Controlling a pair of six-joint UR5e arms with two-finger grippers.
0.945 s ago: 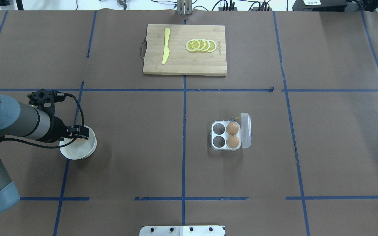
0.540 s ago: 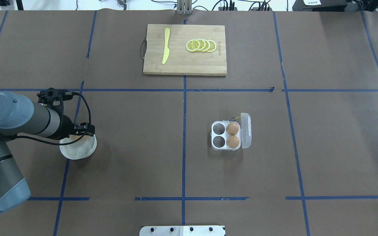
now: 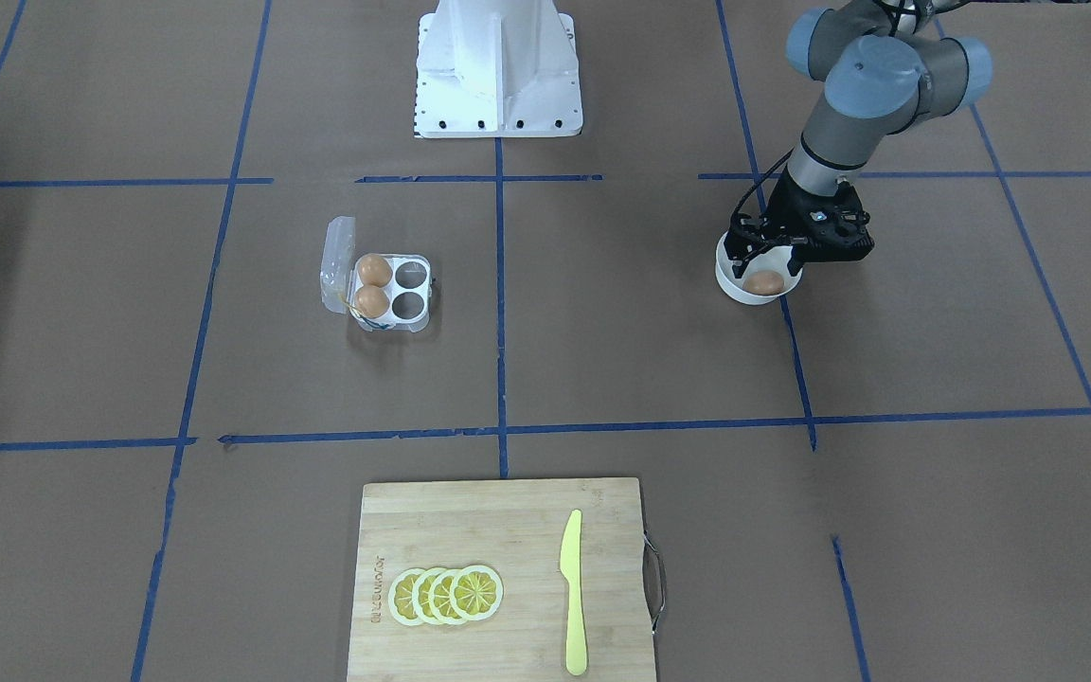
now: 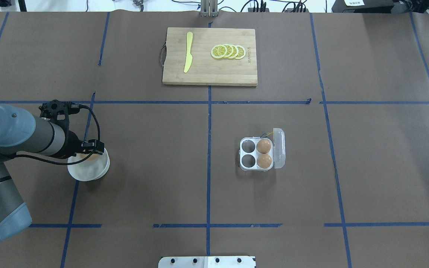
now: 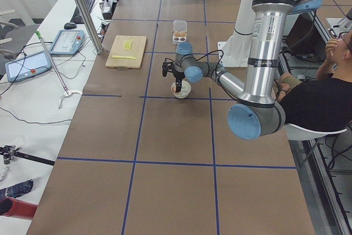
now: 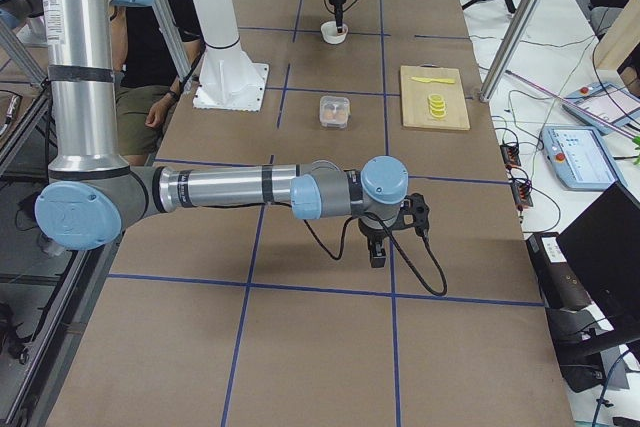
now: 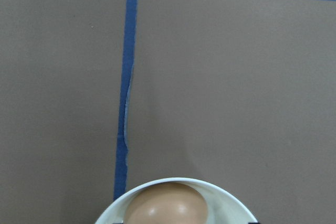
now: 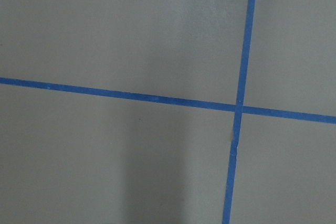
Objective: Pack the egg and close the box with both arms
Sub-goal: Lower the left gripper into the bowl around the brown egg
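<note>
The egg (image 3: pixel 763 281) lies in a round white bowl (image 3: pixel 744 292) on the robot's left side; it also shows in the left wrist view (image 7: pixel 165 205). My left gripper (image 3: pixel 768 258) hangs just over the bowl, fingers spread either side of the egg, open. In the overhead view it (image 4: pixel 91 149) covers the bowl's far rim. The box (image 4: pixel 256 153) stands right of centre, its lid (image 4: pixel 278 148) open to the right, with two brown eggs (image 4: pixel 263 146) in its right cells and its left cells empty. My right gripper (image 6: pixel 378 247) points down at the table; I cannot tell whether it is open.
A wooden cutting board (image 4: pixel 207 72) at the far middle carries a yellow knife (image 4: pixel 188 52) and lemon slices (image 4: pixel 228 51). The white pedestal (image 3: pixel 498 66) stands at the robot's edge. A seated person (image 5: pixel 313 97) is beside the table.
The left arm's elbow has swung up and to the right, and the gripper has shifted a little over the bowl. The egg now shows under it. The box has not moved.
</note>
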